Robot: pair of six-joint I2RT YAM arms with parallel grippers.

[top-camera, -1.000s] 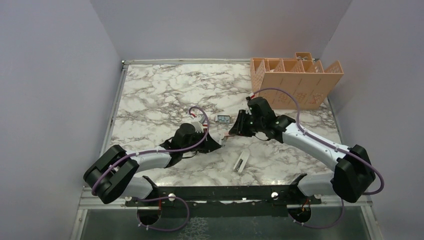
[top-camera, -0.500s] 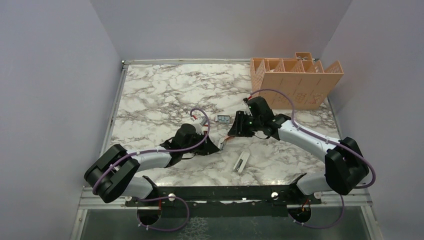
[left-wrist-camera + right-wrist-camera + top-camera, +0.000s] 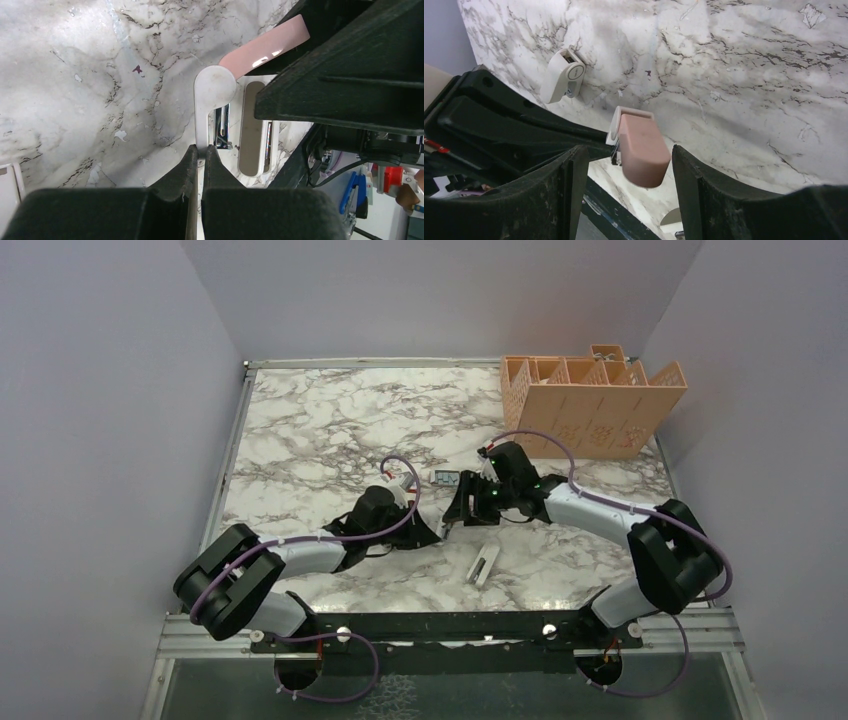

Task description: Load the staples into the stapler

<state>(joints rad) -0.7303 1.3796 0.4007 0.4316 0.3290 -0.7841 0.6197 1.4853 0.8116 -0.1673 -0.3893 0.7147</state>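
The stapler is held open above the marble between the two grippers. Its white base and metal channel show in the left wrist view, with the pink top swung up. My left gripper is shut on a thin edge of the white base. My right gripper is open, and its fingers stand either side of the pink top without touching it. The staples sit in a small grey tray just behind the stapler, apart from both grippers.
A small white piece with a metal part lies near the front edge, and shows again in the right wrist view. An orange slotted organiser stands at the back right. The left arm stretches low across the front left.
My right gripper's jaws have spread wide and it has slid a little left and nearer, over the pink top. The left gripper has kept its grip and place.
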